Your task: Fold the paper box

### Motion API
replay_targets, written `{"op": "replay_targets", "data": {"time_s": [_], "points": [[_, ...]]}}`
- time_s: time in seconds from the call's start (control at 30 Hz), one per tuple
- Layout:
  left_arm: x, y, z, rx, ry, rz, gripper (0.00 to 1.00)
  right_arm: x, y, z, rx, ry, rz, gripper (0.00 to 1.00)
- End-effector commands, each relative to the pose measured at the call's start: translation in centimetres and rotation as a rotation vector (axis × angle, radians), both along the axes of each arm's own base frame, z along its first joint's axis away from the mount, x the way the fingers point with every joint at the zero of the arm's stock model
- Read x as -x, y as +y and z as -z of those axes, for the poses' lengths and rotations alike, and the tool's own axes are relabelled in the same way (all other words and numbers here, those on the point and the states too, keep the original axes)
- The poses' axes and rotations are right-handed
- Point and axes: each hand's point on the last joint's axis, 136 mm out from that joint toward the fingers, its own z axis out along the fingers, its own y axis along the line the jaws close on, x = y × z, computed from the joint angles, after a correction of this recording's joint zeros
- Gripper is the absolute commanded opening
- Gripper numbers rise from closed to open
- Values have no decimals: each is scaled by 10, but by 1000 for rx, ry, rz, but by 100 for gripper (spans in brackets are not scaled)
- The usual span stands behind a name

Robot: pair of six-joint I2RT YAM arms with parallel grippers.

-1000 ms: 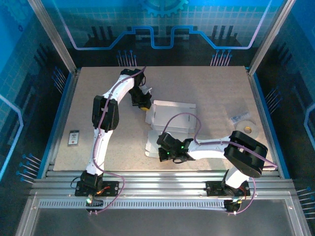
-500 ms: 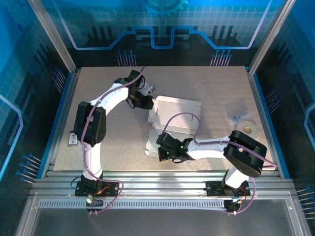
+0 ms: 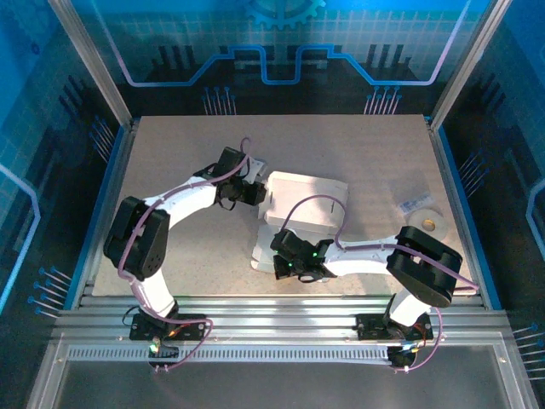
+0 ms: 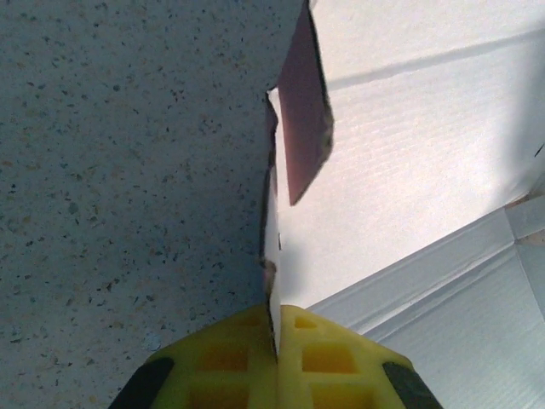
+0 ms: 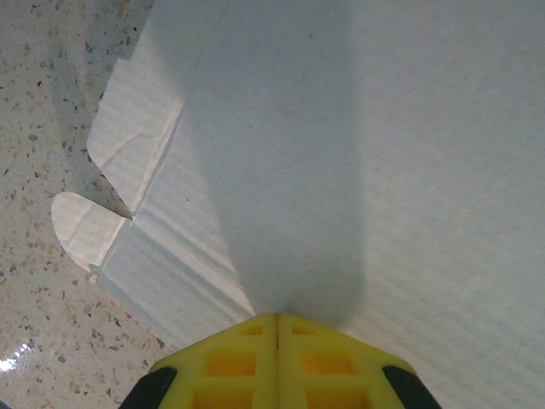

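The thin cardboard paper box (image 3: pixel 306 200), pale whitish inside and pink outside, lies partly opened at the centre of the overhead frame. In the left wrist view one side wall of the paper box (image 4: pixel 409 162) stands on edge, and a small pink flap (image 4: pixel 302 111) juts from it at upper centre. The left gripper (image 4: pixel 275 351), its yellow pads pressed together, pinches that wall's thin edge at the bottom of the frame. The right gripper (image 5: pixel 277 334) has its pads closed and rests on the flat panel, with a rounded tab (image 5: pixel 81 226) at the left. Whether cardboard is caught between its pads cannot be told.

The step looks like raising the back panel along its crease. It would go best if the back panel swung about the crease line rather than being dragged, while the right gripper (image 3: pixel 289 260) bears down as an anchor so the base does not slide on the speckled beige table (image 3: pixel 170 153). A light pinch should spare the thin board from buckling. The white tape roll (image 3: pixel 428 223) sits well apart at right.
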Motion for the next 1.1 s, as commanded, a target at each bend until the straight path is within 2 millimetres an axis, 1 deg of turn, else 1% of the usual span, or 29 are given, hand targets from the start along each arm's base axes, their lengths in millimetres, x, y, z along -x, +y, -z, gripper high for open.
{"op": "replay_targets", "data": {"time_s": [0.0,0.07,0.13,0.27,0.5,0.77,0.9,1.07], "points": [[18,-9,0,17,-11,-2,3,9,-21,23,87,60,24,0],[25,-12,2,14,-25,1,3,8,-19,23,79,60,21,0],[33,-13,9,-5,-24,-3,3,8,-16,22,71,63,15,0],[43,-7,23,-33,-14,-22,3,9,-11,20,61,63,1,0],[60,3,30,-63,-22,-44,3,9,-9,19,55,63,-5,0],[85,-2,45,-60,4,-36,4,9,-5,19,56,66,-15,0],[94,0,53,-78,21,-43,4,8,-5,19,58,66,-15,0],[101,10,63,-107,51,-82,4,9,-4,17,55,62,-22,0]]}}
